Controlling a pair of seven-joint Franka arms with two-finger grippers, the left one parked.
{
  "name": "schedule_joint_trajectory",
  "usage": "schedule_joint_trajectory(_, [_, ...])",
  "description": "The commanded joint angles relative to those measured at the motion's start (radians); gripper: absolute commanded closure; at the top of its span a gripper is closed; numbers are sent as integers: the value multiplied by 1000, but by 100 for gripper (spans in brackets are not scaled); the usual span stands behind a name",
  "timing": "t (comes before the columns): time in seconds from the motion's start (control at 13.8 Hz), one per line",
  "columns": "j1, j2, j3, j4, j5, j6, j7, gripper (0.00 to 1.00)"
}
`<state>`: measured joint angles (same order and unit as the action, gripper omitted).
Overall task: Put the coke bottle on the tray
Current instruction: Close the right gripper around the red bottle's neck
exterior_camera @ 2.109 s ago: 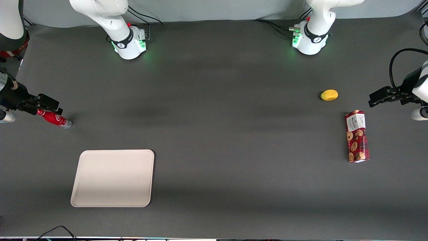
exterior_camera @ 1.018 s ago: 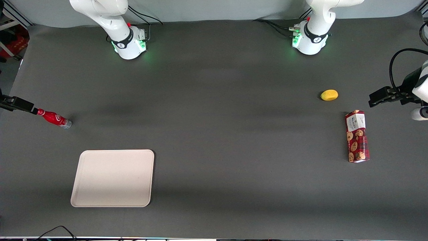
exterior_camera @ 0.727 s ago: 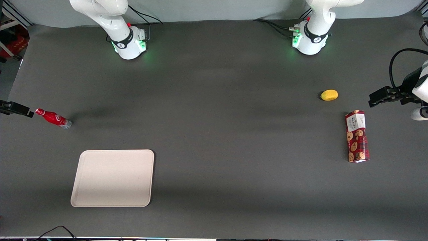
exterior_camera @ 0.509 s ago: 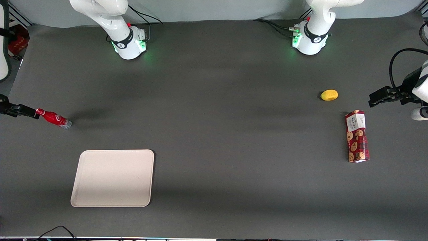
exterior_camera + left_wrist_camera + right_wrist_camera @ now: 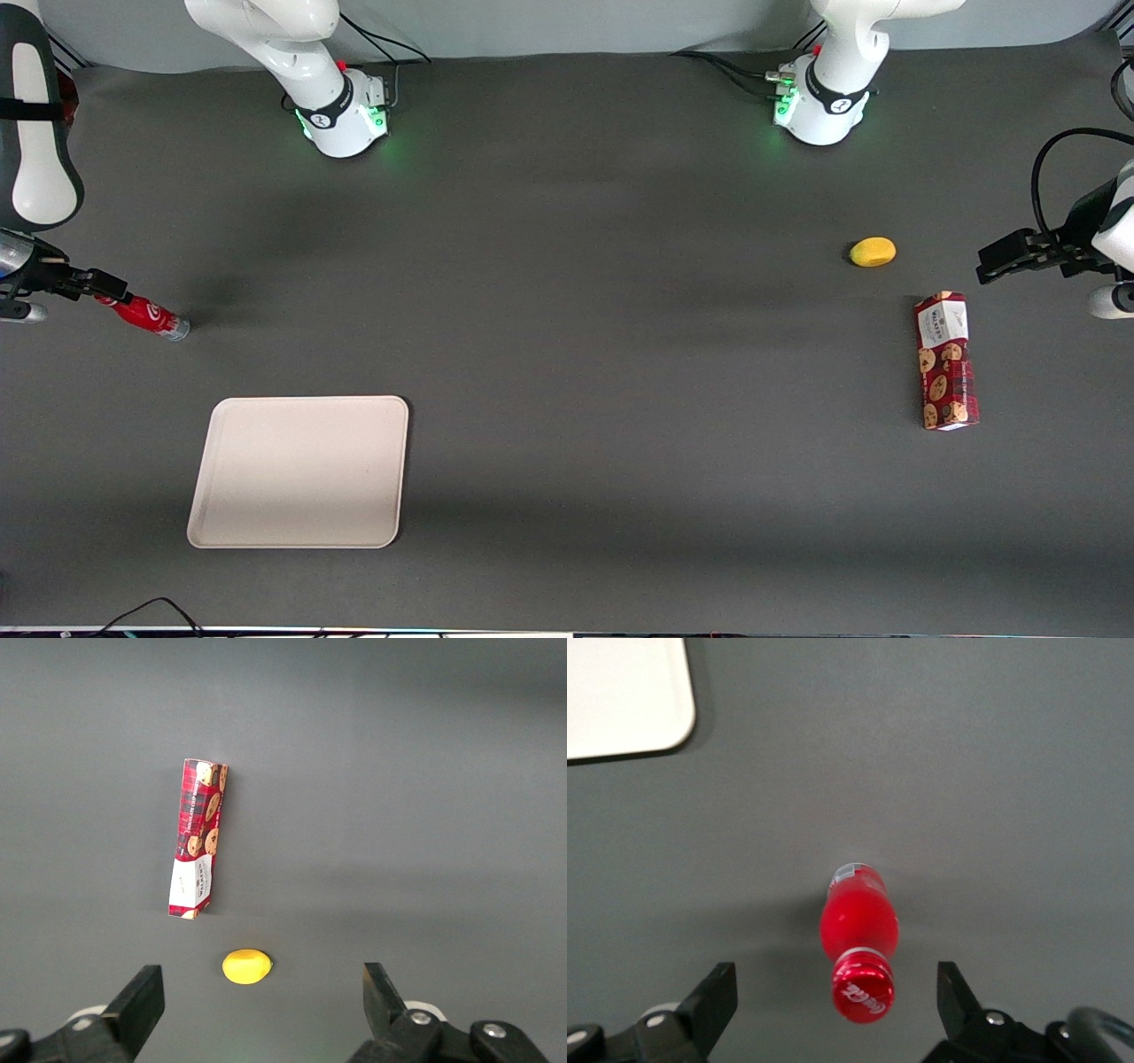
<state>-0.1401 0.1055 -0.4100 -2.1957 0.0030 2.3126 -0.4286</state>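
Hovering above the cap of the coke bottle, our gripper has its fingers spread wide, one on each side, neither touching it. We read white Coca-Cola script on the red cap. It stands upright on the dark table at the working arm's end, with the cream tray nearer the front camera, apart from it.

Glossy coke bottle, matt tray, matt table.

coke bottle: red, upright on table; tray: cream, bare
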Motion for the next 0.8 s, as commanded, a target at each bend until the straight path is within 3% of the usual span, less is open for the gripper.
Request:
schedule_joint_trajectory(0.0, [-9,19,-1,-9,3,42,-32,0])
schedule_joint_trajectory(0.58, [-16,59,-1,-24,6,88,-32,0])
schedule_joint_trajectory(0.73, [-16,60,-1,-24,6,88,-30,4])
